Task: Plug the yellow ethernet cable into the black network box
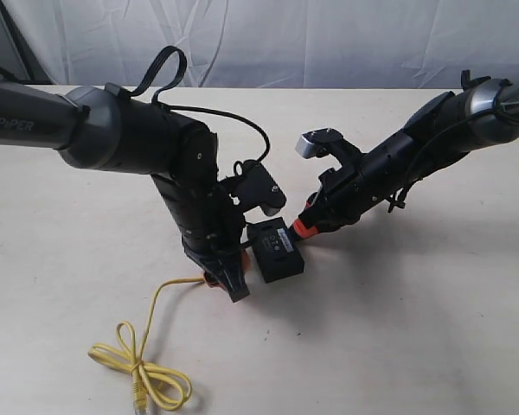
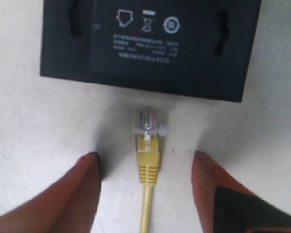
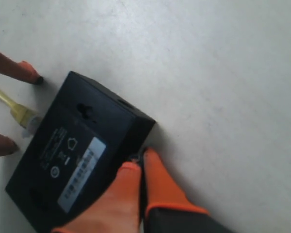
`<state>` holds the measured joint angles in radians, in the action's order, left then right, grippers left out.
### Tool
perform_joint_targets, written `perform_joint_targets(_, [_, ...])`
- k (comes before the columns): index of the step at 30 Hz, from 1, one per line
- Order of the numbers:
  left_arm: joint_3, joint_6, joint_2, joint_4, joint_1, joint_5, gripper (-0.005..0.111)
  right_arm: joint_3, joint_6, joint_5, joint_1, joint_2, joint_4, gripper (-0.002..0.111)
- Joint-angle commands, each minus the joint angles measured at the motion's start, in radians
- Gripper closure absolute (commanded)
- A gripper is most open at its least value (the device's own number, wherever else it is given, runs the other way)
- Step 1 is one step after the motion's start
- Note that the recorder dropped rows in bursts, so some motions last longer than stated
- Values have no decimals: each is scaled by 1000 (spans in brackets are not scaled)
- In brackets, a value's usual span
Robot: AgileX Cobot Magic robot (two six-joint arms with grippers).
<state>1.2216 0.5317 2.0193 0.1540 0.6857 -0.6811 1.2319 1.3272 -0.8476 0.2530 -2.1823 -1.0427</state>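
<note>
- The black network box [image 1: 277, 252] lies flat near the middle of the table [image 1: 415, 328], label [image 3: 82, 177] side up.
- One long edge faces the left gripper [image 2: 144, 158]. The plug [image 2: 146, 121] of the yellow ethernet cable [image 1: 143, 367] lies on the table just short of that edge. It points at the edge with a thin strip of table between, not inserted.
- The left gripper is released. Its orange fingers [image 2: 85, 189] stand wide on either side of the cable, touching neither the cable nor the box.
- The right gripper [image 3: 139, 165] is clenched on nothing. Its tips are pressed together against the opposite long side of the box, near a corner.
- Both long sides of the box are taken by grippers. Bare tabletop shows off the two short ends.
- The cable runs back between the left fingers to a loose tied loop [image 1: 156, 380] at the front left of the exterior view, well apart from the box.
- The left arm [image 1: 112, 130] comes in from the left with its wrist pitched steeply down and its fingertips close to the table.
- The right arm [image 1: 398, 164] slopes down from the right, low toward the box.
</note>
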Motion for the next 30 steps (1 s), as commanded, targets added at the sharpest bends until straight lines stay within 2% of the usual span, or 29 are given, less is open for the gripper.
perform_joint_targets(1, [2,2,4,13,4,1,64,0,6,-21,-3,4,13,109])
perform_joint_targets(7, [2,2,11,13,4,-18,103,0,6,-32,-3,4,28,109])
perform_joint_targets(8, [2,2,11,13,4,-16,106,0,6,-21,-3,4,20,109])
perform_joint_targets(19, [2,-54,11,13,4,-32,106,0,8,52,-3,4,-69,109])
perform_joint_targets(30, [2,-54,11,49,4,-13,106,25,14,30,-1,-36,-80,109])
